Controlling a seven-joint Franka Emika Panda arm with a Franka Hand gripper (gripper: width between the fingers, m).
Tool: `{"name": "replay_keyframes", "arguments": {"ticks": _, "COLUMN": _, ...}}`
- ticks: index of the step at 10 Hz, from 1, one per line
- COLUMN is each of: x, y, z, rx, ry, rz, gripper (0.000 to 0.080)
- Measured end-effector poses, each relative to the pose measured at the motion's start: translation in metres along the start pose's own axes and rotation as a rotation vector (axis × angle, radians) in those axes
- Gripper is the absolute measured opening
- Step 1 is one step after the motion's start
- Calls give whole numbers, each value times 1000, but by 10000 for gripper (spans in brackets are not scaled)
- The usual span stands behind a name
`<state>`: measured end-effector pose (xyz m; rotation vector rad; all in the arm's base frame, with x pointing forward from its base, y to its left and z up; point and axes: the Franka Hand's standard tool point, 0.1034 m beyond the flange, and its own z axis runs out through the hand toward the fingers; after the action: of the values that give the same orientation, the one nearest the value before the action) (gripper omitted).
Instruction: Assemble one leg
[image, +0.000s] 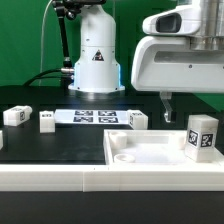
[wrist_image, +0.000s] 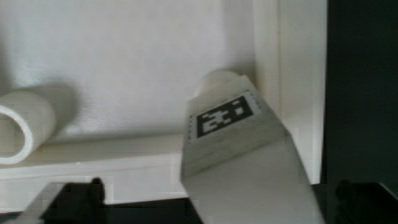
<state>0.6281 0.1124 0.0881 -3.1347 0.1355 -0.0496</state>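
A white leg (image: 201, 135) with a black-and-white tag stands upright on the flat white tabletop piece (image: 140, 150), at its corner on the exterior view's right. In the wrist view the leg (wrist_image: 228, 118) runs down between my two dark fingertips (wrist_image: 71, 200), with a gap on each side. My gripper (image: 185, 108) hangs just above the leg, open and holding nothing. A round corner socket (wrist_image: 18, 125) of the tabletop shows beside the leg. Three more legs (image: 14, 116) (image: 47, 120) (image: 137, 119) lie on the black table behind the tabletop.
The marker board (image: 95, 117) lies flat in front of the robot's white base (image: 95, 60). A green backdrop closes the back. The tabletop's raised rim (wrist_image: 267, 60) runs close along the leg.
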Motion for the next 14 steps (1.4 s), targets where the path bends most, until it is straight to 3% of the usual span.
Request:
{"name": "replay_keyframes", "arguments": {"ticks": 2, "x": 0, "y": 1, "z": 1, "rx": -2, "ry": 3, "rz": -95, "gripper": 649}}
{"name": "replay_keyframes", "arguments": {"ticks": 3, "x": 0, "y": 1, "z": 1, "rx": -1, "ry": 3, "rz": -75, "gripper": 520}}
{"name": "replay_keyframes", "arguments": {"ticks": 4, "x": 0, "y": 1, "z": 1, "rx": -1, "ry": 3, "rz": -74, "gripper": 520}}
{"name": "replay_keyframes", "arguments": {"ticks": 6, "x": 0, "y": 2, "z": 1, "rx": 0, "ry": 3, "rz": -36, "gripper": 288}}
{"name": "replay_keyframes", "arguments": {"ticks": 11, "x": -1, "y": 0, "z": 2, "rx": 24, "ry": 27, "rz": 533, "gripper": 289}}
{"name": "replay_keyframes", "arguments": {"ticks": 14, "x": -3, "y": -7, "z": 3, "rx": 16, "ry": 37, "rz": 961, "gripper": 291}}
